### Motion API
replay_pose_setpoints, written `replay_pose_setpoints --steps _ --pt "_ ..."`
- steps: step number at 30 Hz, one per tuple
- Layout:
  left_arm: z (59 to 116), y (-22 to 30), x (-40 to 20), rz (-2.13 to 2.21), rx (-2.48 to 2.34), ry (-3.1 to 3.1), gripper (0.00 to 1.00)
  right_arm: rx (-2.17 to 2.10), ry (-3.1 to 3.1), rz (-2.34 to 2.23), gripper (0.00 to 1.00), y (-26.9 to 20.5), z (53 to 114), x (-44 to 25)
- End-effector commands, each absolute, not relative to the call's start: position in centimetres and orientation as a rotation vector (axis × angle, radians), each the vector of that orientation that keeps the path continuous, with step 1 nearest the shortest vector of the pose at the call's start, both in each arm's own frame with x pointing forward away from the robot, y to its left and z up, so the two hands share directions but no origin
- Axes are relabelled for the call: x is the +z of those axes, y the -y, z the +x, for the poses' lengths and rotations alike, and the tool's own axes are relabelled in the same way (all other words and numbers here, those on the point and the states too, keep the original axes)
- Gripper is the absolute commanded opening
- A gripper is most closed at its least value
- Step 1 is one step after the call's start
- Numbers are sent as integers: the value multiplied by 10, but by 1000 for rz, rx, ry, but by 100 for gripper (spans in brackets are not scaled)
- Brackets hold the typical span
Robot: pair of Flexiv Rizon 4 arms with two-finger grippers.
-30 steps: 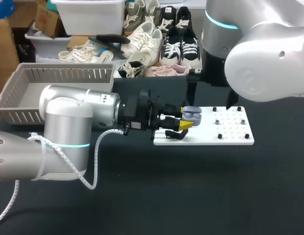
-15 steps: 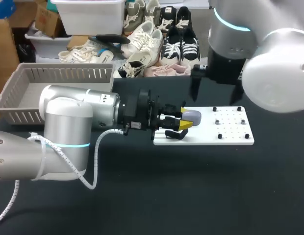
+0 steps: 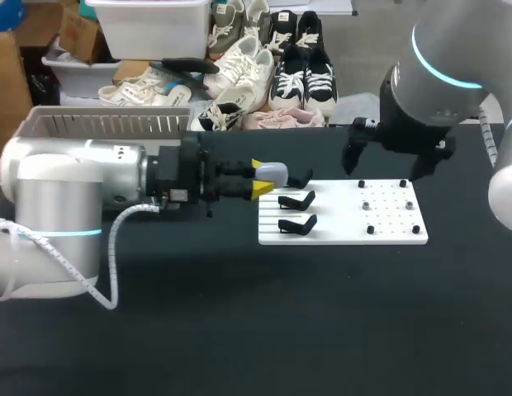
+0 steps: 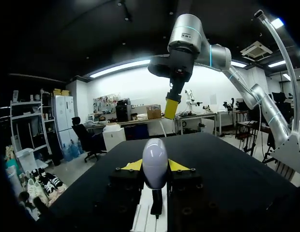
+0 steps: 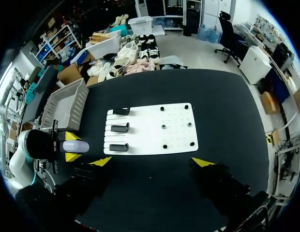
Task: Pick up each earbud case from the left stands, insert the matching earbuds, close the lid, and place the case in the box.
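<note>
In the head view, the near wall of the box (image 3: 107,124) is covered by the left arm (image 3: 66,190), which is cut off at the picture's edge. The sides of the earbud case (image 3: 272,172) are hidden by the fingers of the left gripper (image 3: 262,178). The yellow tips of the right gripper (image 3: 387,165) are not seen there. The small grey pieces (image 3: 366,203) on the white plate (image 3: 338,231) are too small to be identified. In the left wrist view, the lower end of the earbud case is hidden behind the gripper's body.
</note>
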State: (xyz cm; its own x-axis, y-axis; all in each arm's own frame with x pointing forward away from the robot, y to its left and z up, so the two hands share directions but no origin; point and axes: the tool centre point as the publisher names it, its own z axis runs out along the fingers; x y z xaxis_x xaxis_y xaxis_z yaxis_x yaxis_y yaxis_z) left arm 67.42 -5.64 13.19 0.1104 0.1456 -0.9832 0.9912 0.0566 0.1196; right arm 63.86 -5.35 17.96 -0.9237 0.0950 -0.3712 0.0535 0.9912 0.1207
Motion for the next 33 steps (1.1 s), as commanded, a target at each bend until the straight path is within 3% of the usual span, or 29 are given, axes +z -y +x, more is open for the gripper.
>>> replay_pose_setpoints --steps 1,20,33 --pt "664 14 146 1182 -844 -1343 0 144 -2684 116 100 54 636 178" --pt "765 -115 132 851 -398 -1772 0 144 -2684 116 100 54 636 178" --pt "829 -147 103 735 -395 -1987 0 144 -2684 116 100 54 636 178"
